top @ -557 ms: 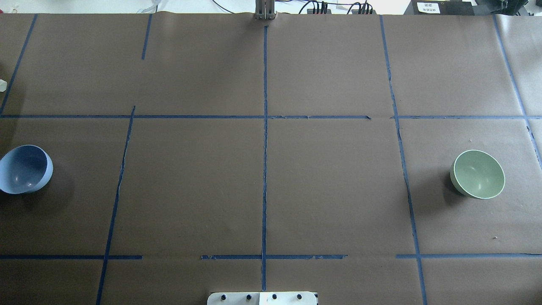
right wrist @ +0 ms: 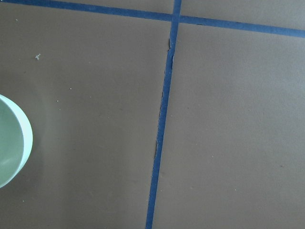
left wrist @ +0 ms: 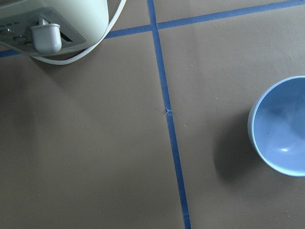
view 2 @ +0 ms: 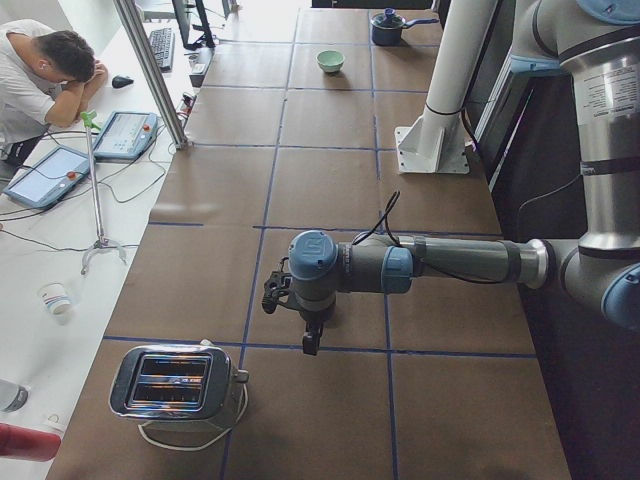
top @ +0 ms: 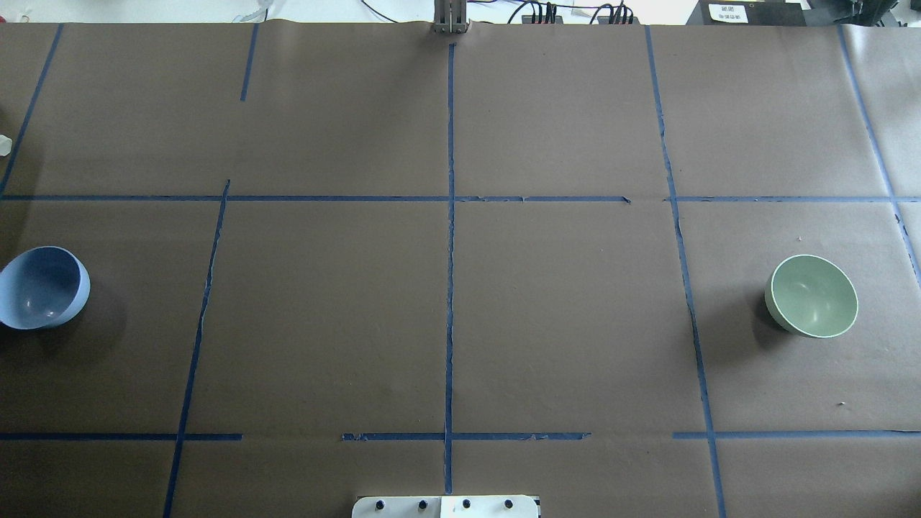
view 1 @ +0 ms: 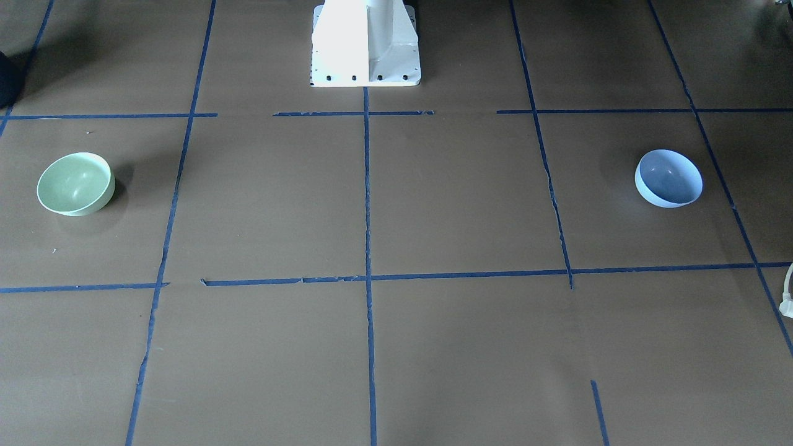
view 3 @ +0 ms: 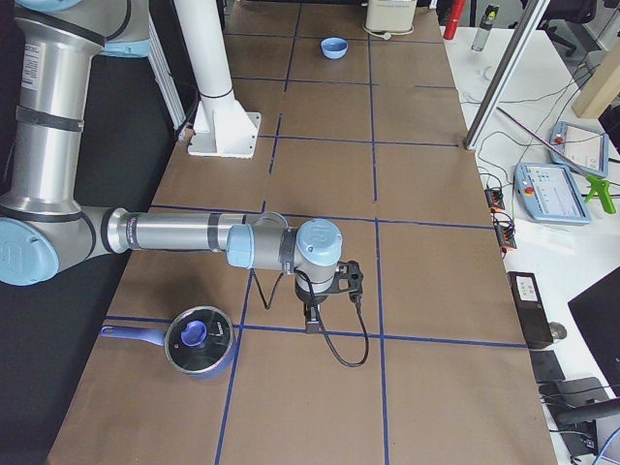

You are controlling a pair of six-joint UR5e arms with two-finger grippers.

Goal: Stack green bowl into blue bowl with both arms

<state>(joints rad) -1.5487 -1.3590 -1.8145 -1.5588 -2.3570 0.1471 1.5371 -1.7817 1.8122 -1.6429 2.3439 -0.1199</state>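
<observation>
The green bowl stands upright on the brown table at the robot's right; it also shows in the front view, far off in the left side view, and at the right wrist view's left edge. The blue bowl stands upright at the robot's left, also seen in the front view and the left wrist view. The left gripper and the right gripper point down above the table and show only in the side views. I cannot tell whether they are open or shut.
A silver toaster with a white cable stands near the left arm; its edge shows in the left wrist view. A blue pot with a lid stands near the right arm. The white pedestal is between the bowls. An operator sits beside the table.
</observation>
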